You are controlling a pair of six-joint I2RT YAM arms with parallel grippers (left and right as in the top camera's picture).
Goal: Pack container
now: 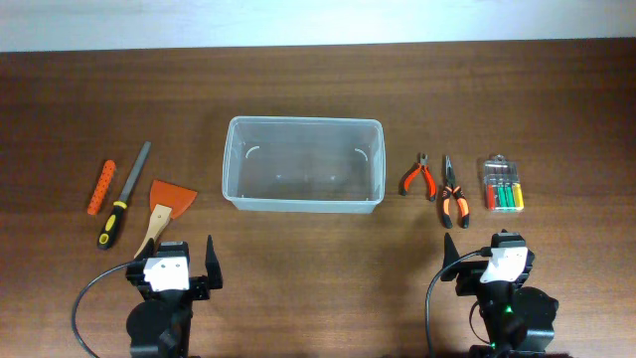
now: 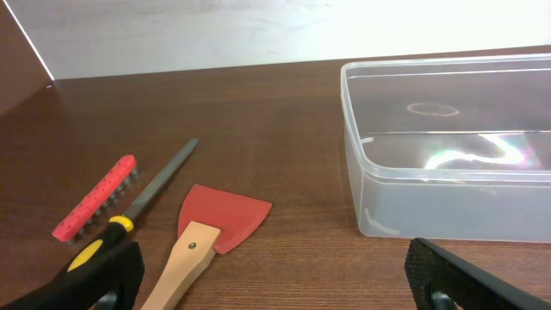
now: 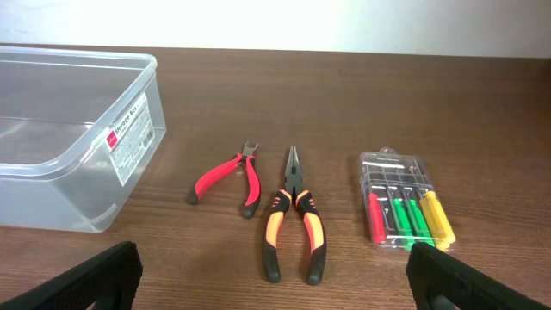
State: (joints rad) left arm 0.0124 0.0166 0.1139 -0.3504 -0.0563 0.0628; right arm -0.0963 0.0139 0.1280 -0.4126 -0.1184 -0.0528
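Observation:
The clear plastic container [image 1: 303, 164] stands empty at the table's middle; it also shows in the left wrist view [image 2: 448, 164] and the right wrist view [image 3: 69, 146]. Left of it lie a red wire brush [image 1: 100, 187], a yellow-handled file [image 1: 124, 195] and a red scraper [image 1: 161, 204]. Right of it lie red cutters [image 1: 418, 177], orange pliers [image 1: 453, 193] and a small screwdriver case [image 1: 503, 184]. My left gripper [image 1: 177, 267] is open and empty near the scraper handle. My right gripper [image 1: 489, 257] is open and empty in front of the pliers.
The dark wooden table [image 1: 298, 268] ends at a pale wall along the far edge. Both arm bases sit at the near edge.

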